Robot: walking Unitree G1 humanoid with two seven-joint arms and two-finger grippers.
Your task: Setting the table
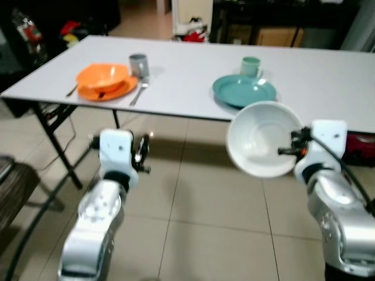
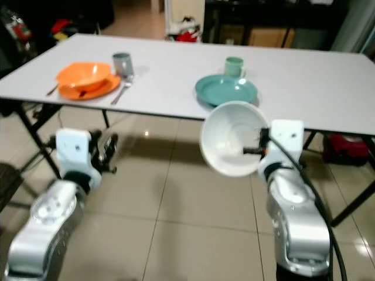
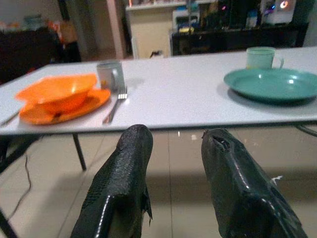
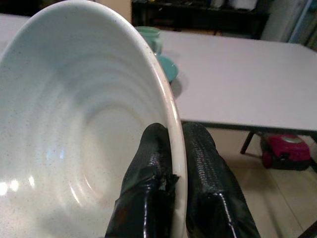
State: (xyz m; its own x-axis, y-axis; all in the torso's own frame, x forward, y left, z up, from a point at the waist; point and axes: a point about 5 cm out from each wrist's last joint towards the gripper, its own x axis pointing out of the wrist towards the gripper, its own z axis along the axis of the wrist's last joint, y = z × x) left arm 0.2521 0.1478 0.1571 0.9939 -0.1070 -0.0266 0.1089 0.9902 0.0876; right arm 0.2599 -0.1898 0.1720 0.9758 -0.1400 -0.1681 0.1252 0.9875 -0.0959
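My right gripper (image 4: 173, 148) is shut on the rim of a white bowl (image 1: 261, 139), held tilted in front of the table's near edge, higher than the teal plate (image 1: 244, 91). A pale green mug (image 1: 251, 66) stands just behind that plate. Further left on the white table (image 1: 193, 58) an orange bowl (image 1: 104, 75) rests on an orange plate (image 1: 111, 92), with a grey cup (image 1: 139, 65) and a fork (image 1: 139, 92) to their right. My left gripper (image 3: 173, 148) is open and empty, held above table height before the table, short of its edge.
The table's black folding legs (image 1: 55, 143) stand on the tiled floor. A dark chair (image 1: 14, 187) sits at my far left. A red object (image 1: 358, 146) lies on the floor under the table's right side. Dark furniture lines the back of the room.
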